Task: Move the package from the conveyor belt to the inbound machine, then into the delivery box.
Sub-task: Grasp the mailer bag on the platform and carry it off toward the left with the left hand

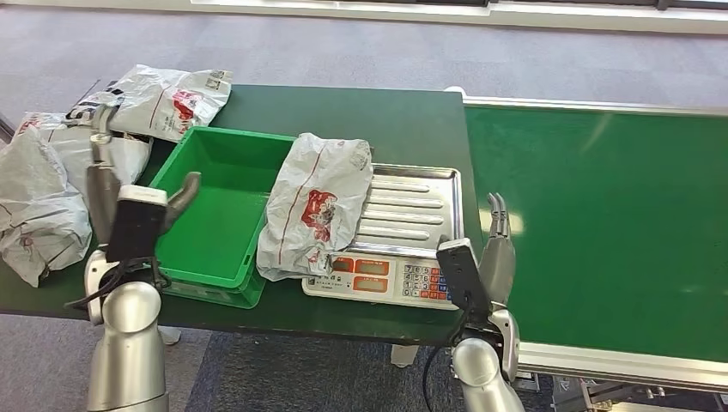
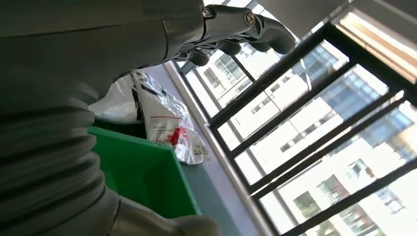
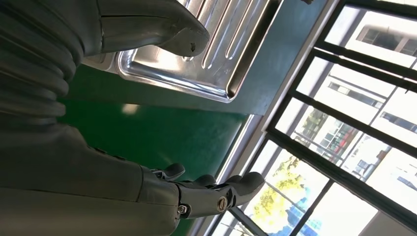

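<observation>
A crumpled white package (image 1: 314,204) with red print lies half on the steel tray of the scale (image 1: 412,210) and half over the right rim of the green box (image 1: 225,209). My left hand (image 1: 129,202) stands upright at the box's left side, fingers spread, holding nothing. My right hand (image 1: 496,249) is raised at the scale's right edge, beside the conveyor belt (image 1: 601,223), fingers straight and empty. The right wrist view shows the steel tray (image 3: 211,64) next to my thumb. In the left wrist view the green box (image 2: 142,172) lies below my fingers.
Several more white packages (image 1: 51,172) are piled on the dark green table (image 1: 378,116) to the left of and behind the box, one seen as a package (image 2: 167,123) in the left wrist view. The belt's surface is bare. Large windows stand beyond.
</observation>
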Available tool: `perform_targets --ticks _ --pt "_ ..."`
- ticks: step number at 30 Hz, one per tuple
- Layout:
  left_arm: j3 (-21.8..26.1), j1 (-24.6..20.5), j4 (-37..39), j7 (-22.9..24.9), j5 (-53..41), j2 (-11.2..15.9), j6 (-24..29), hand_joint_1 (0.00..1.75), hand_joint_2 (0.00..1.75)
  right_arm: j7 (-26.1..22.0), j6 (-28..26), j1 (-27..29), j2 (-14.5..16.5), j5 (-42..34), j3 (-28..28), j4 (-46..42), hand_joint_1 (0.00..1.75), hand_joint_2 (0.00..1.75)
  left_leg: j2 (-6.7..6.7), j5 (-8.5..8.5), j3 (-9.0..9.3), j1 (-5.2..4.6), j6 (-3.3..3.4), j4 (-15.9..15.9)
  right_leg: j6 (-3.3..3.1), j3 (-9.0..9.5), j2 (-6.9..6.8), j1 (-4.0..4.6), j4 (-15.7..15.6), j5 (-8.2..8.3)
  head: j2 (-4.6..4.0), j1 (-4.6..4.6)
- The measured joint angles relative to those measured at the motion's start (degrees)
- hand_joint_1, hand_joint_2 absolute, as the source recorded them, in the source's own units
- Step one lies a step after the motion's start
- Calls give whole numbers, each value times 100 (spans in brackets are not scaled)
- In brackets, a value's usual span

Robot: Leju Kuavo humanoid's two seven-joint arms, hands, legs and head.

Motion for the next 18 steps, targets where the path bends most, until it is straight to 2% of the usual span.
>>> perform_targets --ticks 3,8,18 --pt "-240 -334 655 26 -533 117 -285 0 175 16 75 -93 1 34 63 59 0 175 2 4 0 0 -1 0 -4 -3 1 0 0 9 0 1" --pt "-557 -898 1617 54 -809 242 -399 0 175 43 126 -278 2 62 132 198 0 175 3 10 0 0 -2 1 -7 -2 2 0 1 15 0 1" --pt "-800 -1224 2408 62 -895 347 -413 0 175 50 162 -394 4 68 188 319 0 175 2 10 -5 0 -2 0 -7 -6 1 0 1 14 0 1"
